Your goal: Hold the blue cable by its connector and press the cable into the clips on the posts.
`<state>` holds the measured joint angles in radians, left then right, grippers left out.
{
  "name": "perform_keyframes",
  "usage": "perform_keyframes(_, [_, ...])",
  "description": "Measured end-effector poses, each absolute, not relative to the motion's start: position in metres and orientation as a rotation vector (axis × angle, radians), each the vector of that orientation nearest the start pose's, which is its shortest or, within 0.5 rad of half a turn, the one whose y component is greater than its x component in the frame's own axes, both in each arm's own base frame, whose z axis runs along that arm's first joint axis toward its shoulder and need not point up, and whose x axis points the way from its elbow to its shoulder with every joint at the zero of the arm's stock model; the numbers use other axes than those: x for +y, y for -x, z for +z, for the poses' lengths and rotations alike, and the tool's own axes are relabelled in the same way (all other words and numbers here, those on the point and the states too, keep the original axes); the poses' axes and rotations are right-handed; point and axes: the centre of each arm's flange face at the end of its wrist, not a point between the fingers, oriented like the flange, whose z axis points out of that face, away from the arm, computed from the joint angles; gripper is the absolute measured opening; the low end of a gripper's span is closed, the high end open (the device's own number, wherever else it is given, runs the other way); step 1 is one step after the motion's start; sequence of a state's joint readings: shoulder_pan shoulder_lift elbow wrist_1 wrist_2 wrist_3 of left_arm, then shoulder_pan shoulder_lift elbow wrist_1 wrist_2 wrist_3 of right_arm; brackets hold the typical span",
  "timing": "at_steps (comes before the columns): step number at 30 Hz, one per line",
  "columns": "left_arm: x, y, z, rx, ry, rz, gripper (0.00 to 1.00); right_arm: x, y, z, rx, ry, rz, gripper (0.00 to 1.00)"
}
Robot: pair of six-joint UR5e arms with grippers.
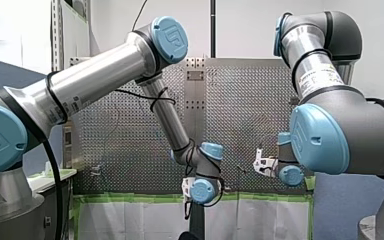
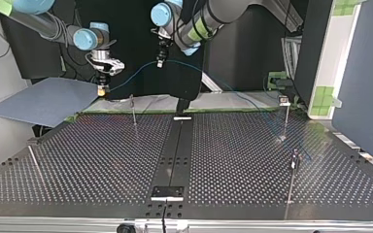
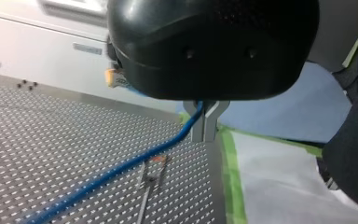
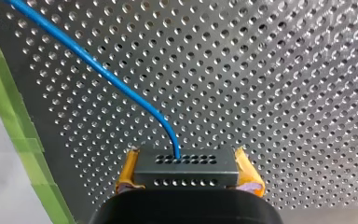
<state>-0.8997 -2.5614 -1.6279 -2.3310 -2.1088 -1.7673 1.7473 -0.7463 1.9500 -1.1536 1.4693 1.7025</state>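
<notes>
Our right gripper [image 4: 186,173] clamps the one connector [image 4: 186,164]; our left gripper [image 3: 205,134] pinches the single blue cable [image 3: 116,170]; four posts [image 2: 134,111], we reckon, stand on the tabletop [image 2: 102,160].

The counter [image 2: 102,160] lies under both arms. In the top view, my right end effector [image 2: 100,90] hangs over the counter's far edge at the left. My left end effector [image 2: 160,62] is to its right and higher up. The cable [image 2: 135,76] runs between them, above the middle post [image 2: 134,110]. It then drops to the right, by the far post [image 2: 285,119] and the near post [image 2: 294,167].
</notes>
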Motion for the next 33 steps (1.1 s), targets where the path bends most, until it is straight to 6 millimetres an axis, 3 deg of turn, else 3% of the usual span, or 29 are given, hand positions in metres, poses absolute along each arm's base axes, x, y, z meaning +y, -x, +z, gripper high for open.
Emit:
perform_keyframes(19, [-0.553,-0.341,-0.120,1.758,-0.196,-0.292,0.00,-0.534,-0.208,-0.067,-1.271,-1.413,1.478,0.00])
perform_keyframes(26, [-0.569,-0.355,-0.117,1.734,-0.187,-0.323,0.00,-0.548,-0.206,-0.063,-1.271,-1.398,1.516,0.00])
perform_keyframes(33, [-0.589,-0.370,-0.102,1.704,-0.169,-0.355,0.00,-0.567,-0.207,-0.054,-1.257,-1.396,1.576,0.00])
